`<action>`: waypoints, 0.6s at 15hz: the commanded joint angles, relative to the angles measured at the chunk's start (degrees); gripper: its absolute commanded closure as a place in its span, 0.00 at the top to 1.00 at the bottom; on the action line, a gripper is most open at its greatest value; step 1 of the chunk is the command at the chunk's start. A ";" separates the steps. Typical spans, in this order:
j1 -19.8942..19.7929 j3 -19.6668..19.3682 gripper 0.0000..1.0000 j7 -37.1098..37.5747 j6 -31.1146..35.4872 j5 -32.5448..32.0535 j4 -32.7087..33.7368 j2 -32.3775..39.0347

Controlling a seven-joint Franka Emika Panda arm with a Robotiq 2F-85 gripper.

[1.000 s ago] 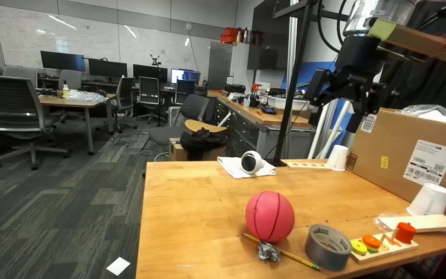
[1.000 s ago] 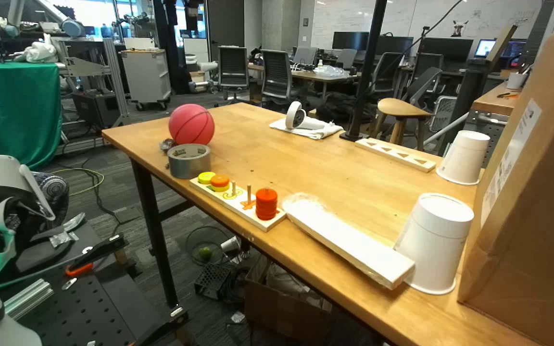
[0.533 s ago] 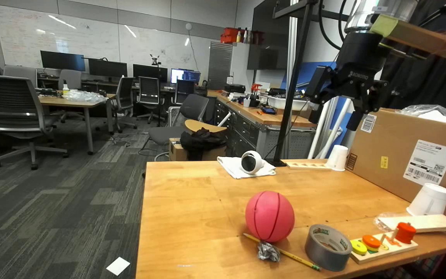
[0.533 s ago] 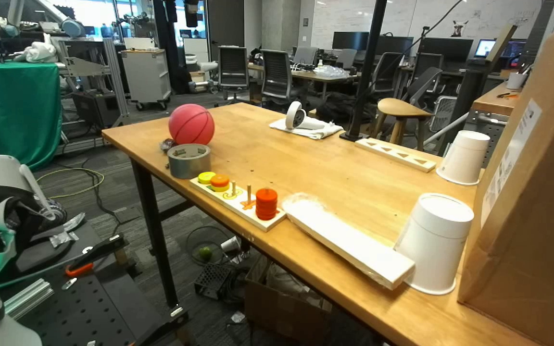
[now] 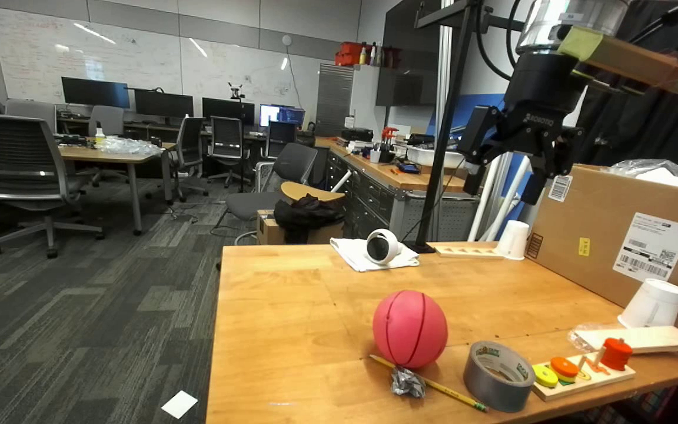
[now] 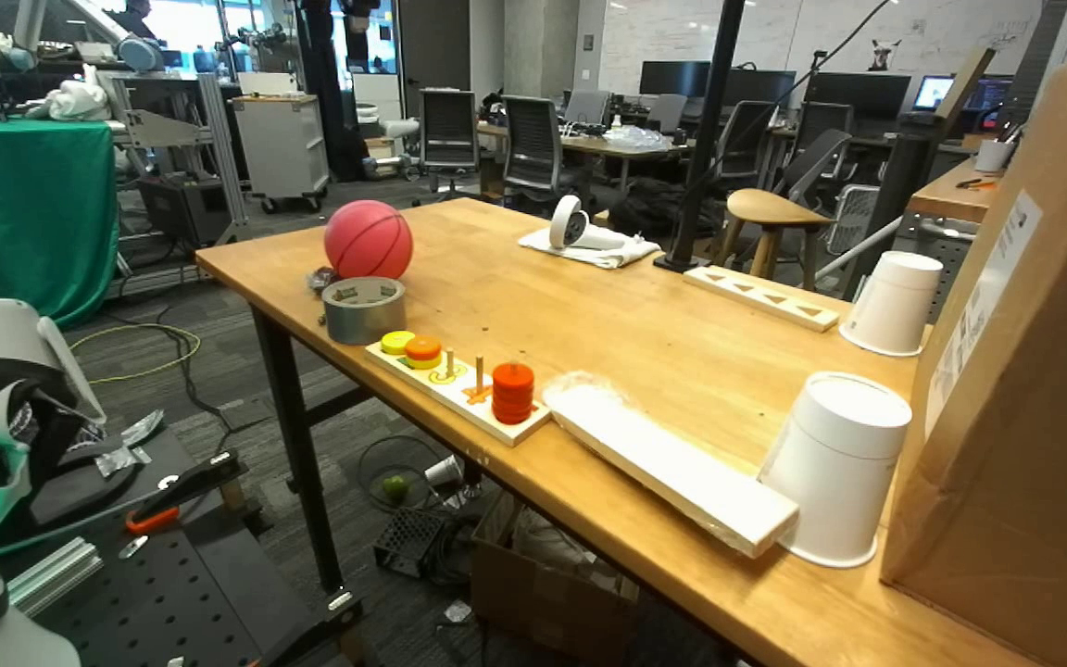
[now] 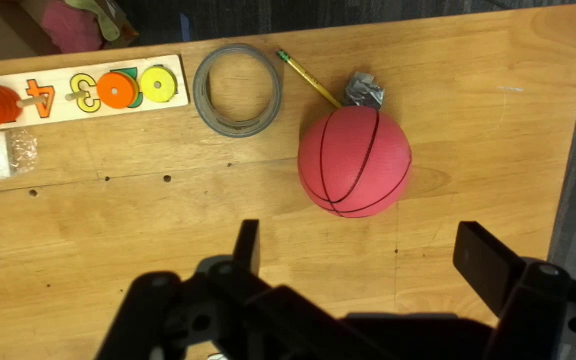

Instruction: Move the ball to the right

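The ball is red-pink with dark seam lines and rests on the wooden table. It also shows in another exterior view, near the table's far left end, and at the upper middle of the wrist view. My gripper hangs high above the table, well above and apart from the ball. In the wrist view its two black fingers are wide apart with only bare table seen between them. The ball lies just beyond the fingertips in that view. The gripper is out of view in an exterior view.
Touching or close to the ball are a pencil and crumpled foil. A grey tape roll and a peg toy stand beside them. White cups, a wrapped wooden piece and a large cardboard box occupy another end.
My gripper has shifted slightly left in an exterior view during the last half second. It stays open. The ball and the other table items have not moved.
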 commanded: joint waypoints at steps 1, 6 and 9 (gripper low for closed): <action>3.62 2.23 1.00 -0.47 3.28 2.63 -0.56 -0.60; 9.94 6.72 1.00 -5.45 11.96 4.96 -1.49 2.86; 12.89 8.78 1.00 -10.09 17.18 4.24 -1.22 7.65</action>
